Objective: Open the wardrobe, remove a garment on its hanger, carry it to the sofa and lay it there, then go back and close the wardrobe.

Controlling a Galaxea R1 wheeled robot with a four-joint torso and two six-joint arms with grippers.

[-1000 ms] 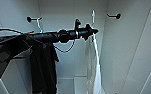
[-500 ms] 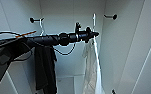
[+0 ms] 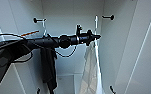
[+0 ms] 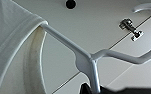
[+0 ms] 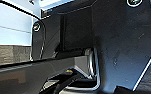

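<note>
The wardrobe (image 3: 66, 15) stands open in front of me, white inside. My left arm reaches into it from the left. My left gripper (image 3: 97, 37) is at the neck of the thin white hanger (image 3: 96, 27) and looks shut on it. The garment (image 3: 89, 72), a white T-shirt, hangs below the gripper. In the left wrist view the hanger (image 4: 86, 58) is very close, its stem running down between dark finger parts, and the garment (image 4: 11, 37) drapes over one of its arms.
A black T-shirt (image 3: 48, 67) hangs further left, under my arm. The open wardrobe door (image 3: 146, 50) stands at the right. A silver fitting (image 4: 131, 27) sits on the white panel near the hanger.
My left gripper has moved a little to the right along with the hanger's top. The black T-shirt hangs where it was.
</note>
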